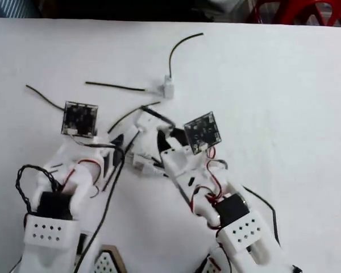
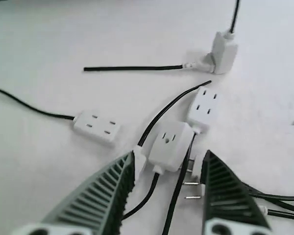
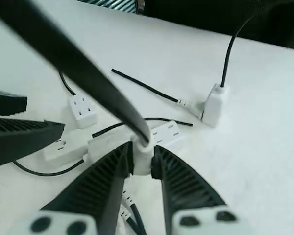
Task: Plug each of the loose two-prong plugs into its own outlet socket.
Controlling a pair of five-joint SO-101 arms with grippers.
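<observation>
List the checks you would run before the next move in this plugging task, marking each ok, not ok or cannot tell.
1. Right claw grips a plug: ok, shut on its white body.
2. Left claw free: ok, open, holding nothing.
3. Empty socket within reach: ok, it lies face up between the left claw's jaws.
4. Held plug's prongs lined up with a socket: cannot tell, the prongs are hidden.
5. Cords clear of the sockets: not ok, a black cord runs right beside that socket.
6. Far pair already joined: ok, it looks mated.
</observation>
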